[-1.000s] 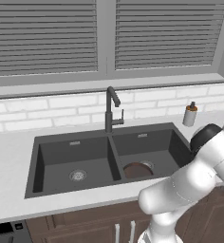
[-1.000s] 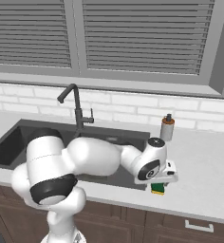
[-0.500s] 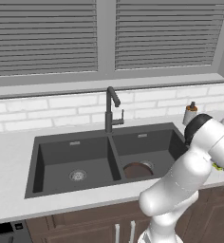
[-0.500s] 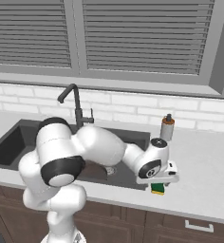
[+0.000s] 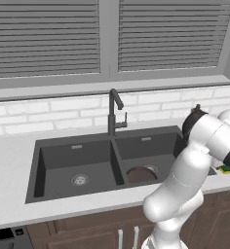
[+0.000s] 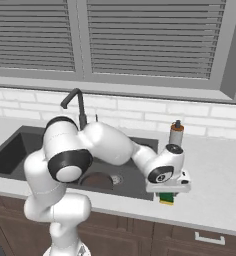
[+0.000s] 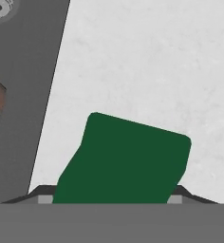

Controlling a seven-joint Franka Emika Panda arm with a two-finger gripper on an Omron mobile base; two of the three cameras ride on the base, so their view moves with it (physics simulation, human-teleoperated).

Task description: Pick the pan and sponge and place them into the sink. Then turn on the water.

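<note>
The small green-topped, yellow-layered rectangular sponge lies on the pale speckled counter, right of the dark grey double-basin sink. The two-finger gripper straddles it; whether its fingers grip it is unclear. The round brown pan rests in the right basin.

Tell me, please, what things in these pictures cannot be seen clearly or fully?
- Sponge: in the hand view its near end is cut off at the bottom; in the right base view the hand covers most of it.
- Claw: the sponge hides whether its fingers touch it, so the grip cannot be judged.
- Pan: in the left base view the sink front wall cuts its near rim.
- Bottle: label too small to read.
</note>
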